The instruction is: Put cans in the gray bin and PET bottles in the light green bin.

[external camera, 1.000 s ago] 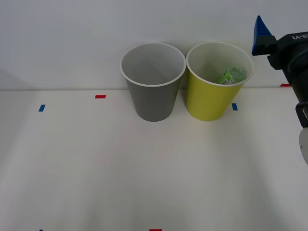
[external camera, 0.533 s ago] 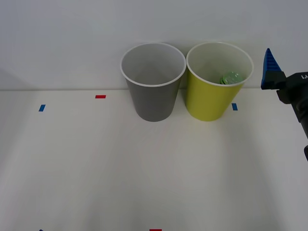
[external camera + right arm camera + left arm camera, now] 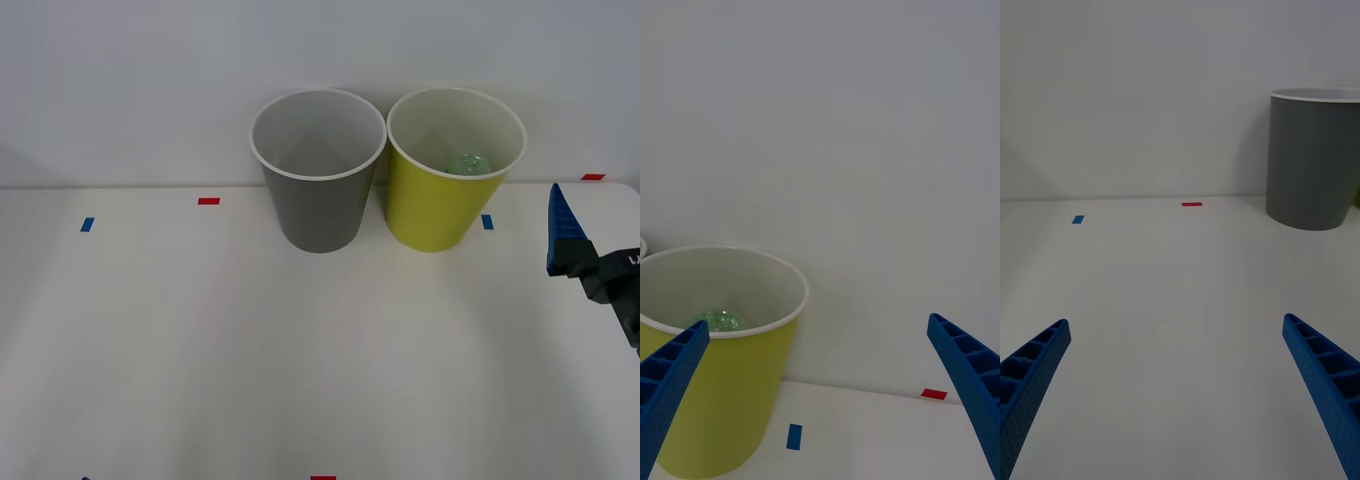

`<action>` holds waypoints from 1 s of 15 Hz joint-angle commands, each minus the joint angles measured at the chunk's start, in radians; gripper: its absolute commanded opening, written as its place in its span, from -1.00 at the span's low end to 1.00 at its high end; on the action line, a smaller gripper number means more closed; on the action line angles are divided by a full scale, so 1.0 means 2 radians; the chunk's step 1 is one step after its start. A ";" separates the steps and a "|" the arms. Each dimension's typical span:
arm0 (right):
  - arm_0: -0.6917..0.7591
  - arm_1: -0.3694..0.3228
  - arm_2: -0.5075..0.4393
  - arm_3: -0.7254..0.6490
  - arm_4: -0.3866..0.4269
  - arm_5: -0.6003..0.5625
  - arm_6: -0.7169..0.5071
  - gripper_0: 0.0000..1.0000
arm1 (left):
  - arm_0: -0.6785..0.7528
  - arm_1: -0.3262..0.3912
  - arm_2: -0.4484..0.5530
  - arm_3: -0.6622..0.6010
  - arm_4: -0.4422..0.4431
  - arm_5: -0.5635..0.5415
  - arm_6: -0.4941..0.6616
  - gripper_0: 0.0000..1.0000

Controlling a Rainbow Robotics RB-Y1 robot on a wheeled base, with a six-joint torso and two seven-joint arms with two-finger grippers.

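Observation:
The gray bin (image 3: 318, 190) stands at the back of the table, and its white inside shows nothing. Right beside it is the light green bin (image 3: 432, 205), seen closer in the right wrist view (image 3: 722, 390). A PET bottle (image 3: 468, 164) with a green label lies inside the light green bin (image 3: 719, 321). My right gripper (image 3: 817, 322) is open and holds nothing; one blue finger (image 3: 562, 232) shows at the table's right edge, to the right of the light green bin and nearer me. My left gripper (image 3: 1176, 321) is open well above the table, with the gray bin (image 3: 1315, 169) ahead. Cans are out of view.
Small red tape marks (image 3: 208, 201) and blue tape marks (image 3: 87, 224) dot the white table (image 3: 300, 340). A white wall rises right behind the bins.
My right gripper has drawn back and down from beside the light green bin's rim toward the near right. The bottle has settled deeper in the bin.

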 commanded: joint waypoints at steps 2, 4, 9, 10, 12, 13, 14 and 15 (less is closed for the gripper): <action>0.051 -0.006 0.016 0.000 0.002 -0.053 0.004 1.00 | 0.000 0.000 0.000 0.000 0.000 0.000 0.000 0.94; 0.085 0.010 0.031 0.000 0.013 -0.088 0.006 1.00 | 0.000 0.000 0.000 0.000 0.000 0.000 0.000 0.95; 0.124 0.000 0.046 0.002 0.028 -0.120 0.005 1.00 | 0.000 0.000 0.000 0.000 0.000 0.000 0.000 0.94; 0.125 -0.012 0.042 0.013 0.022 -0.137 0.006 1.00 | 0.000 0.000 0.000 0.000 0.000 0.000 0.000 0.94; 0.124 -0.006 0.042 0.065 0.019 -0.211 0.012 1.00 | 0.000 0.000 0.000 0.000 0.000 0.000 0.000 0.94; 0.125 -0.004 0.042 0.084 0.018 -0.240 0.015 1.00 | 0.000 0.000 0.000 0.000 0.000 0.000 0.000 0.95; 0.130 -0.005 0.043 0.097 0.015 -0.258 0.017 1.00 | 0.000 0.000 0.000 0.000 0.000 0.000 0.000 0.95; 0.138 -0.006 0.043 0.110 0.012 -0.278 0.021 1.00 | 0.000 0.000 0.000 0.000 0.000 0.000 0.000 0.95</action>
